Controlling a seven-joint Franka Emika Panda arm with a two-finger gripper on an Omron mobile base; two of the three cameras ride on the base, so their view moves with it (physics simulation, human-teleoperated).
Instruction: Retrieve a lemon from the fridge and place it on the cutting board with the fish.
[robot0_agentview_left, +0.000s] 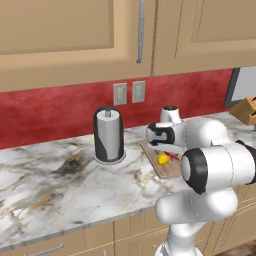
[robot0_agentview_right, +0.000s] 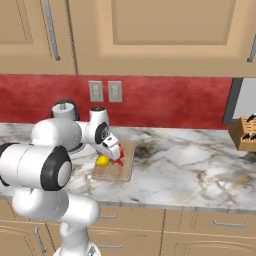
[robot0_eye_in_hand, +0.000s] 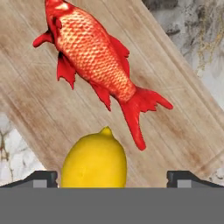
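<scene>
Yellow lemon (robot0_eye_in_hand: 94, 159) lies on the light-brown wooden cutting board (robot0_eye_in_hand: 52, 118) between the two dark fingertips (robot0_eye_in_hand: 41, 178) of the gripper (robot0_eye_in_hand: 111, 179), which stand spread wide on either side of the fruit without touching it; the fruit rests on the wood, not pinched. Just beyond the lemon in the hand view lies the red-orange fish (robot0_eye_in_hand: 94, 59), scaled and finned, stretched diagonally across the board, the tip of its tail reaching down close beside the lemon, while its head points toward the far edge of the picture. Past the board's edges the grey-veined marble counter (robot0_eye_in_hand: 199, 41) shows at both sides. From the left base view, the white arm's thick dark-banded joints stand nearest, and behind them the gripper (robot0_agentview_left: 167, 147) hangs low over the board (robot0_agentview_left: 167, 170), where the lemon (robot0_agentview_left: 162, 159) sits with a sliver of the red fish (robot0_agentview_left: 172, 156) just beside it. Farther left on the counter (robot0_agentview_left: 50, 175) stands a dark paper-towel holder (robot0_agentview_left: 109, 135) with its grey roll upright. Behind it runs the red backsplash (robot0_agentview_left: 50, 107) with two wall outlets (robot0_agentview_left: 129, 92), and tan wooden cabinets (robot0_agentview_left: 65, 35) hang above. At the far right edge a wooden knife block (robot0_agentview_left: 246, 110) rests on the counter.
</scene>
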